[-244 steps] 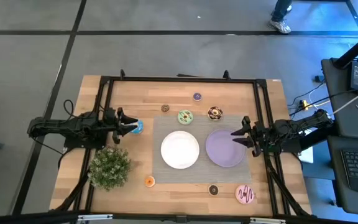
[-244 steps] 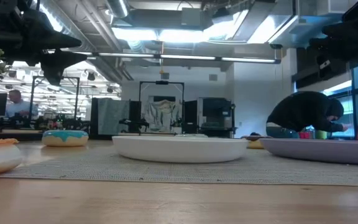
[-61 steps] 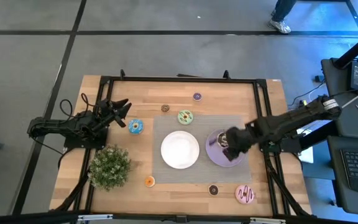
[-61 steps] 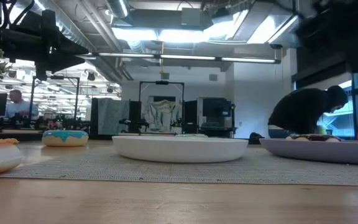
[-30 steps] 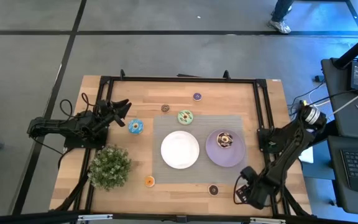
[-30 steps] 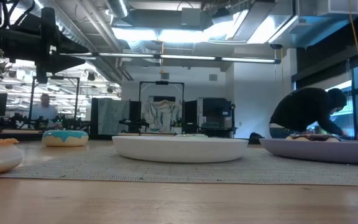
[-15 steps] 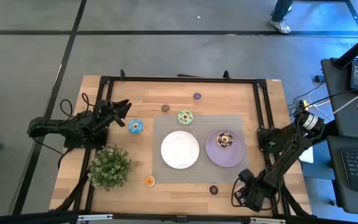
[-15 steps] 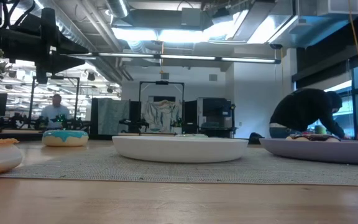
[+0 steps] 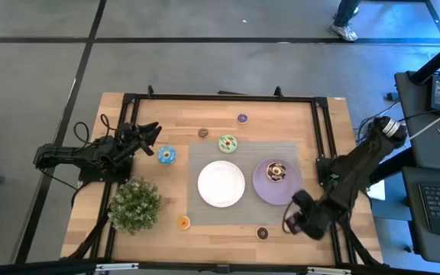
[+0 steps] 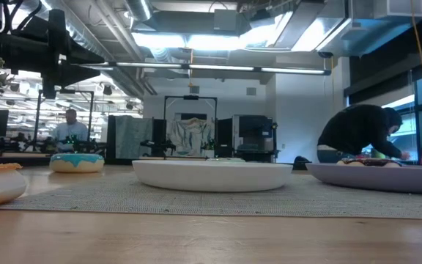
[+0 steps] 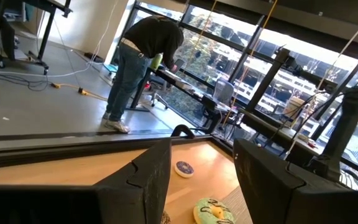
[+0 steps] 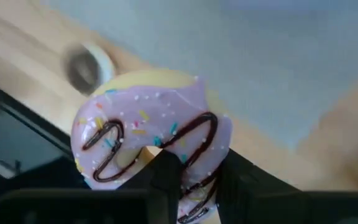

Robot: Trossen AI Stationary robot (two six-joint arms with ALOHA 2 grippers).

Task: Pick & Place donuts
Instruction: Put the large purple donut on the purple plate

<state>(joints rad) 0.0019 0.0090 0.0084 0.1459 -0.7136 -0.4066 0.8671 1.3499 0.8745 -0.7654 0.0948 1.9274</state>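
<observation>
Carrying pink donut (image 12: 151,146) pinched in right gripper (image 9: 302,221) near bench's front right edge; keep it level toward purple plate (image 9: 290,189); left gripper (image 9: 145,134) idle, spread

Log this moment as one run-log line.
right hand: shut on pink donut, lifted near front right | brown donut: on purple plate | left hand: open, idle near blue donut

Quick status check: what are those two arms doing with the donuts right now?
Right gripper shut on pink striped donut, near the purple plate. Left gripper open, waiting by blue donut. Brown sprinkled donut sits on that plate; nothing in the way.
</observation>
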